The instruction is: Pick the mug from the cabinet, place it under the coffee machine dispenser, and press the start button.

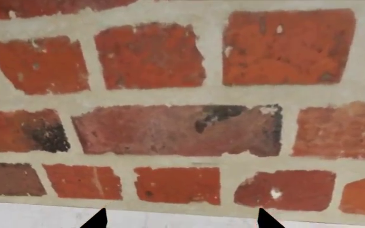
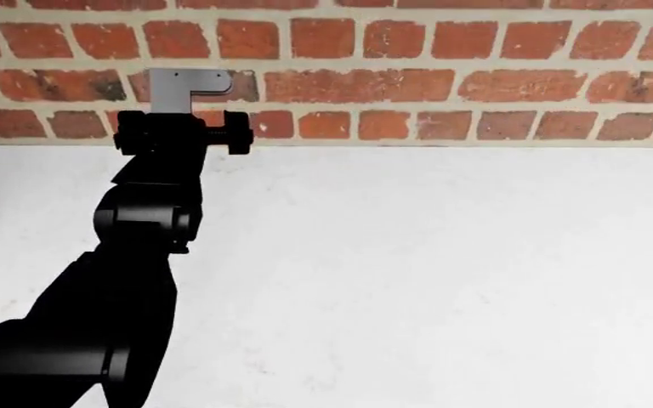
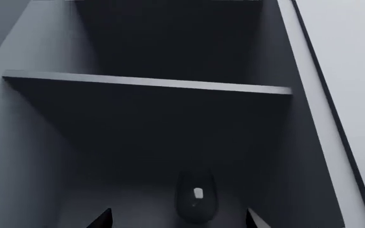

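Observation:
In the right wrist view my right gripper (image 3: pixel 177 221) is open, its two dark fingertips (image 3: pixel 103 219) spread wide in front of a dark grey cabinet (image 3: pixel 36 142). A small dark rounded thing (image 3: pixel 195 199) with a pale spot stands in shadow on the cabinet floor just ahead, between the fingertips and apart from them; I cannot tell whether it is the mug. No white mug shows clearly. The coffee machine dispenser is out of view. My left gripper (image 1: pixel 181 221) is open and empty, facing a brick wall; in the head view it (image 2: pixel 184 127) is held out at the wall over a white counter.
A cabinet shelf (image 3: pixel 150 83) runs across above the gripper, with a pale cabinet side panel (image 3: pixel 347 95) beside it. The red brick wall (image 2: pixel 417 85) stands at the back of the white counter (image 2: pixel 440 272). My right arm does not show in the head view.

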`<state>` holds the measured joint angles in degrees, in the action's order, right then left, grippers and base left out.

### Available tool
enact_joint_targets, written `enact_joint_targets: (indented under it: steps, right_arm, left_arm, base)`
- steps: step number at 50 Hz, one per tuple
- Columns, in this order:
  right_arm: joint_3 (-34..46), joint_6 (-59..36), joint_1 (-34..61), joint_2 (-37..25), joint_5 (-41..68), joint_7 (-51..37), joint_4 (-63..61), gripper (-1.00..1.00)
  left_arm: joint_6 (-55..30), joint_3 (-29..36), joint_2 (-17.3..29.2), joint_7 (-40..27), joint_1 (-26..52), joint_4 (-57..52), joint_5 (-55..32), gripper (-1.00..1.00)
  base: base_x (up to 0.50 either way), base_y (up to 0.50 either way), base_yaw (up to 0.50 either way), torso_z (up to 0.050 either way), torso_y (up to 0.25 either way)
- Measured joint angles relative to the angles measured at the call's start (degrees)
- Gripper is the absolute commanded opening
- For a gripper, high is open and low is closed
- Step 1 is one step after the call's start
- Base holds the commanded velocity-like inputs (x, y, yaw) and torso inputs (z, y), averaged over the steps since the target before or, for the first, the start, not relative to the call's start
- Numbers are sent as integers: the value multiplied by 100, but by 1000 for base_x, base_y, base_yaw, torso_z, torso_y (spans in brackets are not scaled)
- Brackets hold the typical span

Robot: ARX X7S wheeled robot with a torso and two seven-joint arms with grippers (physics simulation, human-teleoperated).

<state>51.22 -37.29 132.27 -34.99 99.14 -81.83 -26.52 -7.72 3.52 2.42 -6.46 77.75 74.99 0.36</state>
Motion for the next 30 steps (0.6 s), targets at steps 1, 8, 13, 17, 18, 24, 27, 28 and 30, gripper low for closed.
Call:
enact_joint_targets:
  steps: [1, 8, 13, 17, 18, 24, 27, 28, 30]
  right_arm:
    - [0, -35, -14, 36, -55, 98, 162, 100]
    - [63, -202, -171, 291, -384, 744, 1276, 100]
    - [154, -284, -336, 486, -515, 1177, 2055, 100]
    - [225, -336, -487, 631, -556, 1502, 2614, 100]
    - [243, -351, -523, 665, -559, 1577, 2739, 100]
    - [239, -401, -644, 842, -537, 1931, 3331, 100]
    - [179, -420, -635, 911, -549, 2051, 3545, 100]
    - [167, -443, -625, 927, -570, 2086, 3597, 100]
    - [160, -488, -612, 950, -611, 2140, 3661, 100]
  left_arm:
    - [-6, 12, 0, -7, 0, 0, -2, 100]
    - [-38, 84, -1, -40, 0, 0, -17, 100]
    - [-55, 128, -2, -56, -2, 0, -22, 100]
    - [-63, 159, -3, -66, -5, 0, -25, 100]
    - [-64, 166, -3, -68, -5, 0, -26, 100]
    - [-62, 204, -4, -77, -9, 0, -31, 100]
    - [-60, 219, -4, -79, -9, 0, -35, 100]
    - [-59, 223, -4, -80, -9, 0, -36, 100]
    - [-58, 232, -4, -82, -9, 0, -37, 100]
  base:
    - [0, 0, 0, 0, 0]
    - [0, 0, 0, 0, 0]
    - [0, 0, 0, 0, 0]
    - [0, 0, 0, 0, 0]
    - [0, 0, 0, 0, 0]
    - [2, 0, 0, 0, 0]
    - [4, 0, 0, 0, 0]
    - [0, 0, 0, 0, 0]
    - [0, 0, 0, 0, 0]
